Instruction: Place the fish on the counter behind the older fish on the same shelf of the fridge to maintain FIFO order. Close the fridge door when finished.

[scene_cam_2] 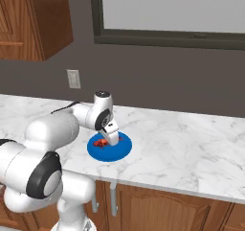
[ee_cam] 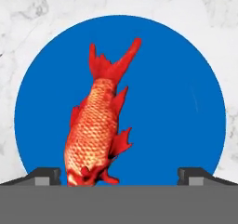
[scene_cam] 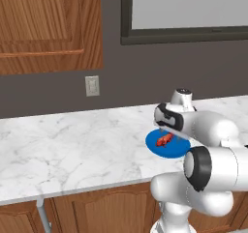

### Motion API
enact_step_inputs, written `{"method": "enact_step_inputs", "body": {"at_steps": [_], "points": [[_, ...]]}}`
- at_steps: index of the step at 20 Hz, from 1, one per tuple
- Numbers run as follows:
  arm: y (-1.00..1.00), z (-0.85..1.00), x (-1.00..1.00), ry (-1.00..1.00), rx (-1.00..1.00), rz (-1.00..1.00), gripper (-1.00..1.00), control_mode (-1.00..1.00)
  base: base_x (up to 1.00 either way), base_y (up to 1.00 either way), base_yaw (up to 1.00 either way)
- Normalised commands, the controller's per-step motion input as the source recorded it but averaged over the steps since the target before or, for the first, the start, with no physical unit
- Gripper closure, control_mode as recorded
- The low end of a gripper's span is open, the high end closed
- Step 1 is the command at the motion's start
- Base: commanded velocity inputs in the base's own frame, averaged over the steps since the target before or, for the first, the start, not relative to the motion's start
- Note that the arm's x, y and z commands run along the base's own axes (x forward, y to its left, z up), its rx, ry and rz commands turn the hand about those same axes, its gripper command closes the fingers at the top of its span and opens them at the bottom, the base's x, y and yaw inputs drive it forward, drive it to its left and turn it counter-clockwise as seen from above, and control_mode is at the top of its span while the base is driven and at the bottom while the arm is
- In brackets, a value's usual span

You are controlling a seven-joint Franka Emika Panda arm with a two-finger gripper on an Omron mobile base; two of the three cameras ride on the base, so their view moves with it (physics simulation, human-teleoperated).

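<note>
The small red-orange fish [ee_cam: 93, 130] lies on a round blue plate [ee_cam: 186, 102] on the white marble counter [scene_cam: 72, 150]. My gripper [ee_cam: 120, 175] hangs just above it, pointing down. It is open, with the fingertips [ee_cam: 44, 174] wide apart on either side of the fish's head end. In the base views the gripper [scene_cam: 170, 133] [scene_cam_2: 109, 137] stands over the fish [scene_cam: 164, 140] [scene_cam_2: 100, 142] at the left part of the plate [scene_cam: 177, 151] [scene_cam_2: 117, 151]. The fridge, its door, the shelf and the older fish are out of view.
A wall outlet [scene_cam: 92, 85] [scene_cam_2: 73, 78] sits on the dark wall behind the counter. A brown upper cabinet [scene_cam: 48, 24] hangs at the left and a window [scene_cam: 189, 7] at the right. Brown cabinet fronts [scene_cam_2: 158, 206] run below the counter edge.
</note>
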Motion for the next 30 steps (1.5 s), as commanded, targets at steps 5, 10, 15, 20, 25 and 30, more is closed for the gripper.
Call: {"method": "enact_step_inputs", "body": {"at_steps": [5,10,15,20,25,30], "points": [[0.00,-0.28,0.35,0.08,0.00,0.00,-1.00,-1.00,0.00,0.00,0.00],[0.00,-0.21,0.36,0.07,0.00,0.00,-1.00,-1.00,0.00,0.00,0.00],[0.00,-0.26,0.11,0.07,0.00,0.00,-1.00,-1.00,0.00,0.00,0.00],[0.00,-0.31,0.00,0.05,0.00,0.00,-1.00,-1.00,0.00,0.00,0.00],[0.00,-0.32,0.00,0.01,0.00,0.00,-1.00,-1.00,0.00,0.00,0.00],[0.13,-0.37,0.00,0.04,0.00,0.00,1.00,-1.00,0.00,0.00,0.00]]}}
